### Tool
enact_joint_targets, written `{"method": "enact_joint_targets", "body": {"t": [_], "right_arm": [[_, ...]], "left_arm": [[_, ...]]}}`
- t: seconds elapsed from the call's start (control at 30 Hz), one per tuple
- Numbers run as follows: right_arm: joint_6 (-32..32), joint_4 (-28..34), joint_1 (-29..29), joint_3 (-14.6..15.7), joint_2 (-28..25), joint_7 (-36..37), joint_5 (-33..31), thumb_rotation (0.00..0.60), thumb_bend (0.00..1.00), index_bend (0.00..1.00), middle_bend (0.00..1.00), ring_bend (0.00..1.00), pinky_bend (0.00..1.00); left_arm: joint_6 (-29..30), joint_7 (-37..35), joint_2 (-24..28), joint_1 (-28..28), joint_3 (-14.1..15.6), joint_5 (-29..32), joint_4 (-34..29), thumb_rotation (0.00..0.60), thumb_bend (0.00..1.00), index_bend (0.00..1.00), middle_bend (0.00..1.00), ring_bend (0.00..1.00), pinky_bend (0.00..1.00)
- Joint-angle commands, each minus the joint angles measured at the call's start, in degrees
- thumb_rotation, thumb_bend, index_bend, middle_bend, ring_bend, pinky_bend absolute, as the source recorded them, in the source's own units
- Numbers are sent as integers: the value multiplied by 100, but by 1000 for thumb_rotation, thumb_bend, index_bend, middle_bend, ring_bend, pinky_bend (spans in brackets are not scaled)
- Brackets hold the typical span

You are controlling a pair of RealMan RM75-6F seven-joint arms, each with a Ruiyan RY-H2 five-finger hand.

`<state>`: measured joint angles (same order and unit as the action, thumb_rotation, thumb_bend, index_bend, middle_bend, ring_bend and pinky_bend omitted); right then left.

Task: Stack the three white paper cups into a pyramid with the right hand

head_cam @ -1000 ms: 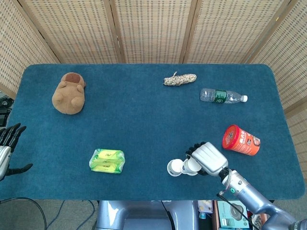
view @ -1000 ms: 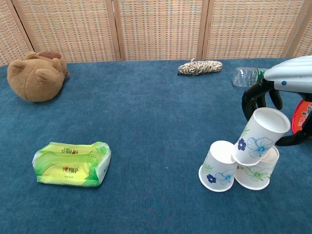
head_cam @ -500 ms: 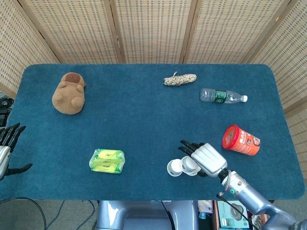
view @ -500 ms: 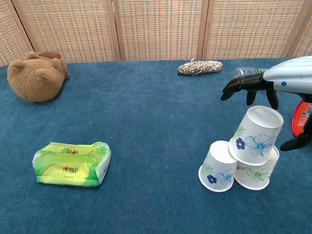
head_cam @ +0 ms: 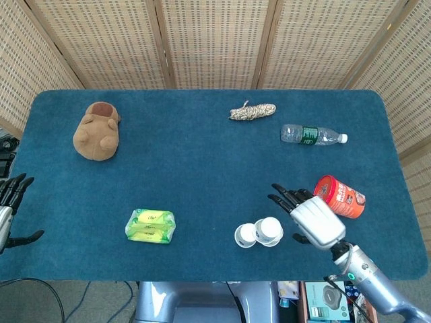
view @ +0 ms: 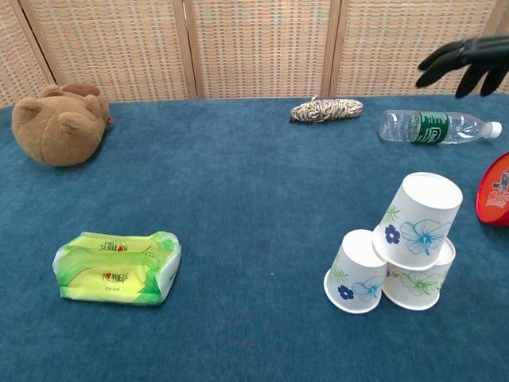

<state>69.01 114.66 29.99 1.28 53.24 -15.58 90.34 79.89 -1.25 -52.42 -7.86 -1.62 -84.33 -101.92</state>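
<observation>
White paper cups (view: 400, 247) are stacked as a pyramid on the counter's (head_cam: 202, 168) five-o'clock side. The right hand (head_cam: 311, 219), fingers spread and empty, is best drawn clear toward three o'clock without brushing the top cup (view: 420, 220).

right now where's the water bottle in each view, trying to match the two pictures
Head view: the water bottle lies on its side at upper right, cap pointing right, below and right of the rope bundle.
Chest view: the water bottle lies at upper right, near the table's far edge, cap pointing right.
Shared landmark: the rope bundle sits just left of it in both.
</observation>
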Motion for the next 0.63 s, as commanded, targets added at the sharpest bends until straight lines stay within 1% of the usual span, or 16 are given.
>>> {"method": "enact_joint_targets", "body": {"t": [0.03,0.1,0.13,0.23,0.33,0.63], "right_arm": [[944,-384,-634,50,-152,412,373,600,112,101,34,90,109],[1353,-630,-955,62,-12,523,268,600,40,30,1,14,28],[1534,-747,-1092,63,98,594,246,600,12,5,0,0,5],[2056,-1178,-1486,42,520,838,191,600,0,0,0,0,0],[2357,-1502,-1773,64,859,995,159,600,0,0,0,0,0],[2934,-1947,-2309,49,1443,1268,199,600,0,0,0,0,0]], "left_arm": [[74,20,-38,43,28,-66,-6,600,100,0,0,0,0],[169,55,-95,92,51,-130,-3,600,99,0,0,0,0],[224,78,-135,118,56,-154,8,600,99,0,0,0,0],[398,135,-282,202,73,-232,64,600,100,0,0,0,0],[510,139,-391,278,103,-273,133,600,99,0,0,0,0],[668,161,-584,357,77,-290,356,600,100,0,0,0,0]]}}
